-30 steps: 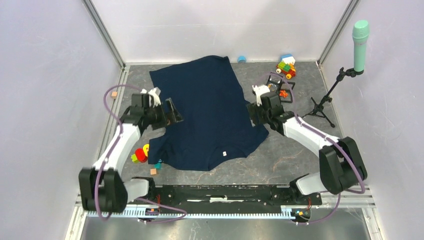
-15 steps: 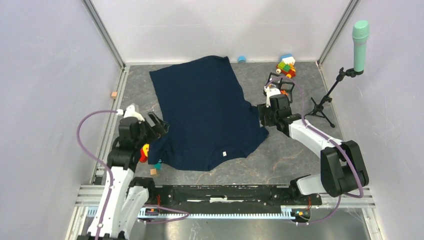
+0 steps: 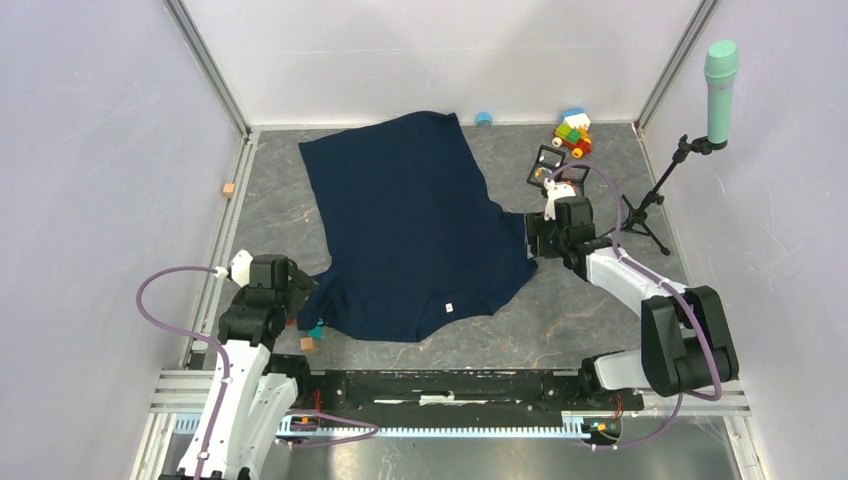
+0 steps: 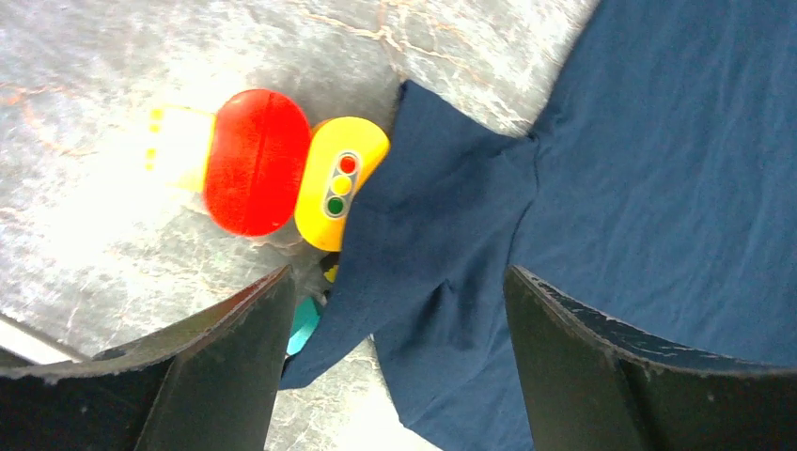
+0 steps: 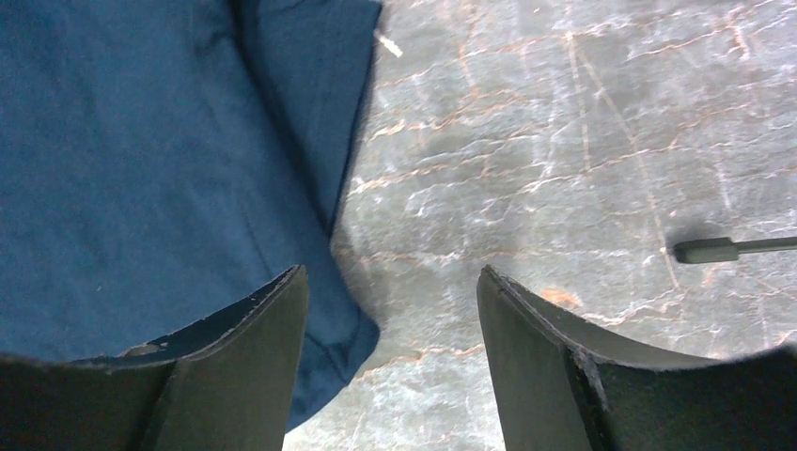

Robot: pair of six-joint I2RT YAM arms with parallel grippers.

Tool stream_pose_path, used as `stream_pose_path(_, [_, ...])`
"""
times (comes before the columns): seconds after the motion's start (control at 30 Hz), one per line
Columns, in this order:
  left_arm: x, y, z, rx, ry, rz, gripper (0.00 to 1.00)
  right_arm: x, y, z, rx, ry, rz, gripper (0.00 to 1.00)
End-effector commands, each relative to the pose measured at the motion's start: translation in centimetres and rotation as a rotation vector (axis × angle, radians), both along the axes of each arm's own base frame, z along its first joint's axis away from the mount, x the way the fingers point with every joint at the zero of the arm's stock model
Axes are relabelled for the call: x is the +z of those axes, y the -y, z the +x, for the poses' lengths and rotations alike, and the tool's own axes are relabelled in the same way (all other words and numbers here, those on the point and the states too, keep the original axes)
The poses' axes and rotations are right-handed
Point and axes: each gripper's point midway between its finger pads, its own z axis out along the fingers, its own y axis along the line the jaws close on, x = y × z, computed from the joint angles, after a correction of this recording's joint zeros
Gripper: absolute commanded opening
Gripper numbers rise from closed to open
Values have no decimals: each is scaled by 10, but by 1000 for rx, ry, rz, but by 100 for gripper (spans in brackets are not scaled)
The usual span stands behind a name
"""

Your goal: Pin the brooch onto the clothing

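The clothing [image 3: 410, 220] is a dark navy shirt spread flat across the middle of the table. My left gripper [image 3: 300, 292] hangs open over the shirt's near-left sleeve [image 4: 442, 235]; in the left wrist view the left gripper [image 4: 397, 277] has nothing between its fingers. My right gripper [image 3: 530, 236] is open at the shirt's right sleeve. In the right wrist view the right gripper [image 5: 392, 272] straddles the sleeve hem [image 5: 348, 310] and bare table. I cannot make out the brooch in any view.
A red and yellow toy [image 4: 258, 160] and a teal block [image 4: 303, 324] lie against the left sleeve. A small black frame [image 3: 547, 162], a brick toy [image 3: 572, 133] and a microphone stand [image 3: 645, 205] sit at the back right. A blue cap [image 3: 483, 118] lies by the rear wall.
My left arm has drawn back toward the near left, from the shirt's left edge to its sleeve, its jaws narrowing slightly. The right gripper slid right to the sleeve's edge and also narrowed.
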Motion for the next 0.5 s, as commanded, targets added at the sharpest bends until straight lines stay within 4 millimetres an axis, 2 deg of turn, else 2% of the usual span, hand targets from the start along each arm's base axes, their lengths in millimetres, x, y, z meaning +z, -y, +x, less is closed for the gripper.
stream_pose_path(0.0, [11,-20,-5,163,1,34,87,7,-1,24,1,56,72,71])
stream_pose_path(0.17, [3,-18,-6,158,-45,25,87,0,-7,47,27,40,84,66])
stream_pose_path(0.3, [-7,-18,-6,154,-84,33,71,-2,-16,63,50,35,110,63])
stream_pose_path(0.4, [-13,-15,-4,142,-94,26,66,-1,-20,74,53,42,119,62])
stream_pose_path(0.47, [-18,-14,-3,131,-99,27,66,-3,-17,82,37,41,103,61])
